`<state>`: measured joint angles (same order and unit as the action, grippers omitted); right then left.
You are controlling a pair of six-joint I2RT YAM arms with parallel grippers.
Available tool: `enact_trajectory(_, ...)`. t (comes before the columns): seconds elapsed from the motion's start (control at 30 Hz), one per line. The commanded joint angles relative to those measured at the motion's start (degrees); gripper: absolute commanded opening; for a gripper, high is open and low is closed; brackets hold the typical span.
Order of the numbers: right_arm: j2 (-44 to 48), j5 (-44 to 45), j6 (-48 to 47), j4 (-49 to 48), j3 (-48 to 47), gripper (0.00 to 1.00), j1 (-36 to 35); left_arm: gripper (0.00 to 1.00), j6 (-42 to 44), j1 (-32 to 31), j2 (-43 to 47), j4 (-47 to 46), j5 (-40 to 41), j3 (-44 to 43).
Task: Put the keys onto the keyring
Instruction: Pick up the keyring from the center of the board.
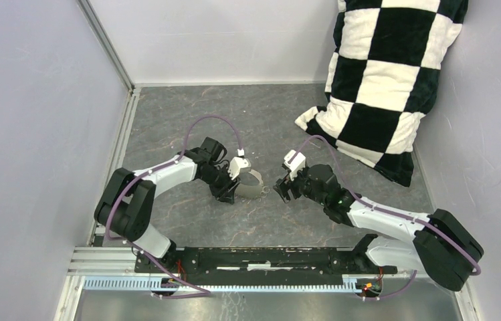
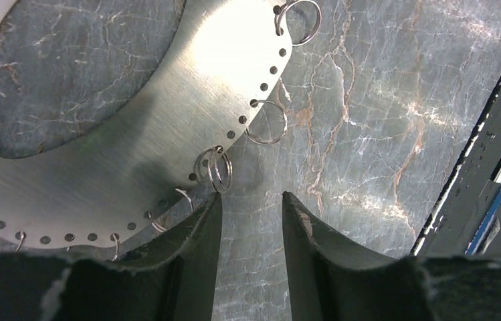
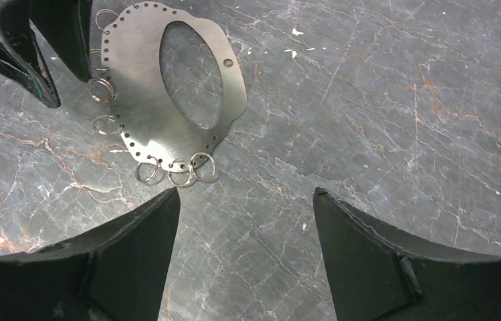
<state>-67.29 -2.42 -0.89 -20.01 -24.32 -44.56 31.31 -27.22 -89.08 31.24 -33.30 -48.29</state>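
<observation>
Left of centre in the overhead view, the left end effector (image 1: 229, 189) reaches down to the counter (image 1: 234, 120) at the keyring (image 1: 255, 184), which lies flat between the two arms. Its wrist camera shows its fingers (image 2: 201, 234) apart with bare marble between them, one tip right at a small split ring (image 2: 219, 170) on the plate's edge. Close up, the keyring is a brushed-steel plate with an oval cut-out, holes along its rim and several split rings through them, detail lost from above. The right end effector (image 3: 247, 192), jaws wide apart and holding nothing, sits just right of it. A black-and-white checked pillow (image 1: 381, 80) leans at upper right of the overhead view.
</observation>
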Motion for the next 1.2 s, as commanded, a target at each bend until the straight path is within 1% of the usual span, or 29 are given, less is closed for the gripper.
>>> enact_trajectory(0.0,2.78,0.39,0.8,-1.81,1.64,0.79,1.12,0.44,-3.14,-1.01,-2.38,-2.99,0.46,-2.48)
enact_trajectory(0.07,3.57,0.43,2.41,-1.75,2.28,0.79,1.42,0.43,-3.62,-1.37,-3.22,-3.78,0.62,-2.58)
enact_trajectory(0.3,4.77,0.04,2.89,-1.53,3.22,0.76,1.6,0.4,-4.63,-2.26,-3.79,-4.32,1.13,-3.16)
enact_trajectory(0.47,4.97,-0.63,3.1,-1.83,3.48,0.74,1.58,0.33,-5.9,-2.32,-4.08,-5.65,3.94,-3.08)
enact_trajectory(0.6,5.27,-0.82,2.91,-1.66,3.32,0.74,1.65,0.33,-5.9,-2.38,-3.57,-5.34,7.06,-3.65)
enact_trajectory(0.7,5.37,-0.93,2.53,-1.26,2.98,0.74,1.62,0.37,-5.22,-2.31,-1.78,-2.24,6.54,-4.89)
enact_trajectory(0.73,5.37,-1.12,2.49,-1.27,2.93,0.74,1.62,0.41,-5.07,-2.31,-0.85,-1.09,5.82,-5.16)
enact_trajectory(0.8,5.37,-1.28,2.5,-1.43,2.96,0.75,1.68,0.53,-4.63,-2.31,1.17,0.28,4.64,-5.36)
enact_trajectory(0.87,5.18,-1.48,2.62,-1.79,2.98,0.75,1.68,0.61,-4.01,-2.34,2.33,1.6,4.36,-5.78)
enact_trajectory(0.93,4.98,-1.87,2.82,-2.09,3.18,0.75,1.68,0.67,-4.07,-2.36,2.59,1.61,5.33,-5.89)
enact_trajectory(1.03,4.93,-1.98,2.95,-2.24,3.39,0.74,1.67,0.71,-4.47,-2.33,1.87,-0.42,7.23,-5.06)
enact_trajectory(1.17,5.98,-1.95,2.85,-1.97,3.63,0.75,1.76,0.71,-5.08,-2.31,-0.48,-2.31,7.98,-4.63)
